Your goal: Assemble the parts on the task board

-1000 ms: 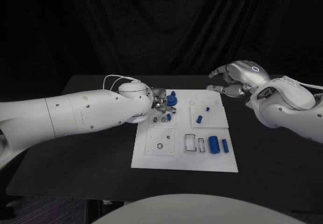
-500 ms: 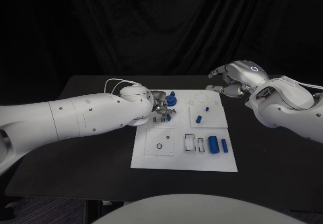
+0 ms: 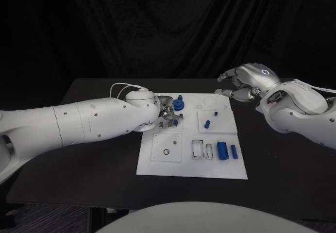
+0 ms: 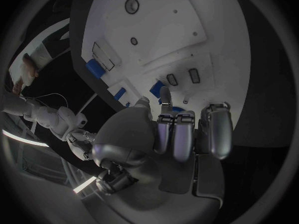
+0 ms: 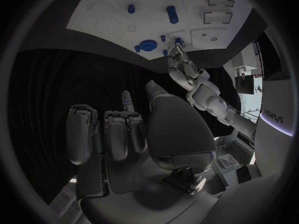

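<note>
While the left hand (image 3: 166, 109) is hovering over the board's (image 3: 192, 167) far-left corner, its grasp is hidden. Off the board's far-right corner, the right hand (image 3: 245, 83) is curling loosely, holding nothing.

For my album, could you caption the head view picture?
Left hand works at small blue parts on the white task board; right hand hovers off its far corner.

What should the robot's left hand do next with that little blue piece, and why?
Probably lower the left hand a little, closing its fingers on the small blue piece resting on the task board. The hand is already over the board's far left corner, beside the blue knob. The right hand is off the board, so it isn't in the way.
</note>
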Tool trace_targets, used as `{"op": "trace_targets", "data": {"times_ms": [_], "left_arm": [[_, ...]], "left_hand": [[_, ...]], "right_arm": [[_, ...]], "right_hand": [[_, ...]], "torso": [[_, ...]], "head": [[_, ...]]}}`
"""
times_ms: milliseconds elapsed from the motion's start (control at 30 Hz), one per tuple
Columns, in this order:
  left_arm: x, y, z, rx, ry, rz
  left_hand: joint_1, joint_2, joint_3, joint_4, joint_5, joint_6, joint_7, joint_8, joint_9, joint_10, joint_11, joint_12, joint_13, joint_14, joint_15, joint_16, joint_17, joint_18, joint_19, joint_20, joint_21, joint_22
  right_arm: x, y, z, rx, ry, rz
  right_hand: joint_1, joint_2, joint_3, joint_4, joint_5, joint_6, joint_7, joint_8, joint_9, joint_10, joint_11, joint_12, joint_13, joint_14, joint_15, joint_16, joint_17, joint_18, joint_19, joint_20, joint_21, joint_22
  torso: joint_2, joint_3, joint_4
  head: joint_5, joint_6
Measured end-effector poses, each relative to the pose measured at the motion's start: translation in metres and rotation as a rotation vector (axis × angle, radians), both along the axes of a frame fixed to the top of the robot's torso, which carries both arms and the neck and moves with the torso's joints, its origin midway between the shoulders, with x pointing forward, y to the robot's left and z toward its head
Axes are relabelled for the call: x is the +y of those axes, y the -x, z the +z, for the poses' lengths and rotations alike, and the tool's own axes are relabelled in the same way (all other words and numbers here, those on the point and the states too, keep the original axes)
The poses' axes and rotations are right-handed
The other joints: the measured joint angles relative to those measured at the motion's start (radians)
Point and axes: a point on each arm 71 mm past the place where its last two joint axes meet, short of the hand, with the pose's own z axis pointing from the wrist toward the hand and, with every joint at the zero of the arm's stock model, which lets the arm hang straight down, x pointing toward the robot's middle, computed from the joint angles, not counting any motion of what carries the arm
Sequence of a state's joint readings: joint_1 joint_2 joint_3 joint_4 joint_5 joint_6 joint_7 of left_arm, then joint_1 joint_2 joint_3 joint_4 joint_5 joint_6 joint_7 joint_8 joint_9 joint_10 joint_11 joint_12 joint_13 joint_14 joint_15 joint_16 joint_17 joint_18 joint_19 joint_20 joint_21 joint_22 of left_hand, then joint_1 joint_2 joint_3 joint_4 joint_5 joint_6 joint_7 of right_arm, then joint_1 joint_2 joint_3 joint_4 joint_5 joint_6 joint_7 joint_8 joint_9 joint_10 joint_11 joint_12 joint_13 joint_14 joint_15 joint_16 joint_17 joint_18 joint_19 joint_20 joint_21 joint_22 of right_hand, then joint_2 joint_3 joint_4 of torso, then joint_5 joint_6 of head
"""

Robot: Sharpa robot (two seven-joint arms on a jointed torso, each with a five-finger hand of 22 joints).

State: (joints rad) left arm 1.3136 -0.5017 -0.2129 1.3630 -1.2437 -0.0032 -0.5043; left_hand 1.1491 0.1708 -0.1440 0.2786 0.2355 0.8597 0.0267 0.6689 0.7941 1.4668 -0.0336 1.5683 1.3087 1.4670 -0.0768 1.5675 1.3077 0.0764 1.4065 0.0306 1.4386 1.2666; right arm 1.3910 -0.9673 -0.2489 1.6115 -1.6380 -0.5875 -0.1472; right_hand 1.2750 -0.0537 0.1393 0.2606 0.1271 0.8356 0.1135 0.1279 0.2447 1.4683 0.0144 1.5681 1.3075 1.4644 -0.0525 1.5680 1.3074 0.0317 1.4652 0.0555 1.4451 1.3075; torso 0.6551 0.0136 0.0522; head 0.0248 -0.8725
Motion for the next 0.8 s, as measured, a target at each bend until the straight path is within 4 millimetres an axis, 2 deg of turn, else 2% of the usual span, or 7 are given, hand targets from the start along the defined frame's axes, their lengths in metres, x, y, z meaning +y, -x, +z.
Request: {"op": "trace_targets", "data": {"times_ms": [233,400,800], "left_arm": [[0.0005,-0.0003,-0.0015,0.006,-0.005,0.000],[-0.0013,-0.0006,-0.0023,0.008,-0.006,-0.003],[-0.0022,-0.0022,-0.0047,0.017,-0.016,-0.006]], "left_hand": [[0.012,-0.002,0.006,-0.006,0.011,0.007,0.000,-0.018,0.006,0.000,0.000,0.000,0.000,-0.004,-0.004,0.000,0.000,0.000,-0.002,-0.002,-0.006,-0.005],[0.023,-0.009,0.021,-0.007,0.037,0.007,0.000,-0.045,0.017,0.000,0.000,0.000,0.000,-0.004,-0.004,0.000,0.000,0.000,-0.005,-0.005,-0.011,-0.012],[0.027,-0.005,0.026,-0.007,0.046,0.007,0.000,-0.057,0.021,0.000,0.000,0.000,0.000,-0.004,-0.004,0.000,0.000,0.000,-0.009,-0.002,-0.015,-0.017]], "right_arm": [[-0.0002,-0.0004,-0.0007,0.005,0.004,-0.001],[-0.0008,-0.0009,-0.0013,0.009,0.008,-0.003],[-0.0010,-0.0011,-0.0022,0.019,0.015,-0.004]], "right_hand": [[0.000,0.000,0.000,0.000,0.000,0.000,0.000,0.000,0.000,0.000,0.000,0.000,0.000,0.000,0.000,0.000,0.000,0.000,0.000,0.000,-0.003,0.000],[0.006,0.006,0.000,0.000,0.009,0.001,0.001,0.000,-0.003,0.000,0.000,0.000,0.000,0.000,0.000,0.000,0.000,0.000,0.000,0.000,-0.005,0.000],[0.013,0.013,0.005,-0.005,0.023,0.003,0.003,0.000,-0.007,0.000,0.000,0.000,0.000,0.000,0.000,0.000,0.000,0.000,0.000,0.000,-0.007,0.000]], "torso": [[0.000,0.0009,0.0000],[0.000,0.0009,0.0001],[0.001,0.0006,-0.0005]], "head": [[0.001,0.000],[0.000,0.000],[-0.003,0.000]]}}
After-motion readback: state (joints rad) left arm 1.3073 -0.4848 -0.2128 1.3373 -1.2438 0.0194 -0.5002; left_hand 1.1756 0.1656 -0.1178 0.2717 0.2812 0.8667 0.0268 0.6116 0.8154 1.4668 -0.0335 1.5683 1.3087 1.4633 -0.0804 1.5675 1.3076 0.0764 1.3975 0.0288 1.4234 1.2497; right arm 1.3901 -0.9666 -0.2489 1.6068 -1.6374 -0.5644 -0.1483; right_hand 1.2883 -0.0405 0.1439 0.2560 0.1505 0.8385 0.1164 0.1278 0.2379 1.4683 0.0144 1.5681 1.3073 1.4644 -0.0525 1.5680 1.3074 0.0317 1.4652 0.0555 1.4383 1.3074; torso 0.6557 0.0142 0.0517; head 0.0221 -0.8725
